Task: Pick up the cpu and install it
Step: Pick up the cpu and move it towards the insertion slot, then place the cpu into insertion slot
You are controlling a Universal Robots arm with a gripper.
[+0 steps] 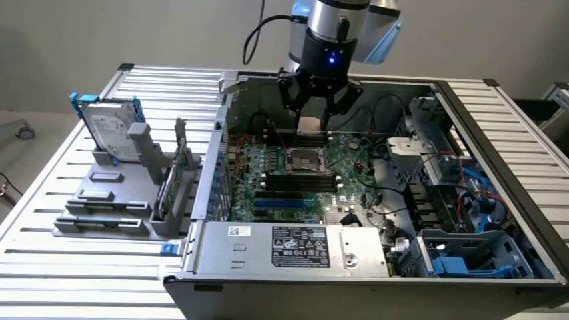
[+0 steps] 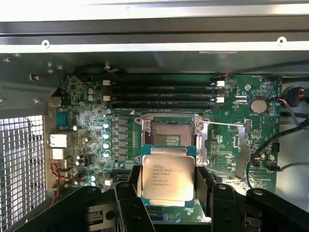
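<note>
So the cpu is a small flat square with a plain silvery-grey metal lid. There are a few lines of fine dark print on top, too small for me to read. The lid has softly rounded corners, and a thin strip of green board peeks out around its edges. It's sitting flat with the printed side up at the wrist camera, not tilted as far as I can see.

The jaws are spread wide but they do have hold of it. In the wrist view a black finger presses on one side edge of the chip and its partner on the opposite edge, so the cpu is clamped square between them with its top fully exposed. From the exterior view you get the same thing: a pale little square pinched between the black finger tips.

As for where it is, the chip hangs in the air over the motherboard inside the open case, clear of the socket and not seated in it. In the wrist view it overlaps one edge of the socket's metal frame, with the dark middle of the socket in plain sight past it. In the exterior view it's above the socket, over the black memory slots on the socket's far side. How high it hangs, I can't tell.
</note>
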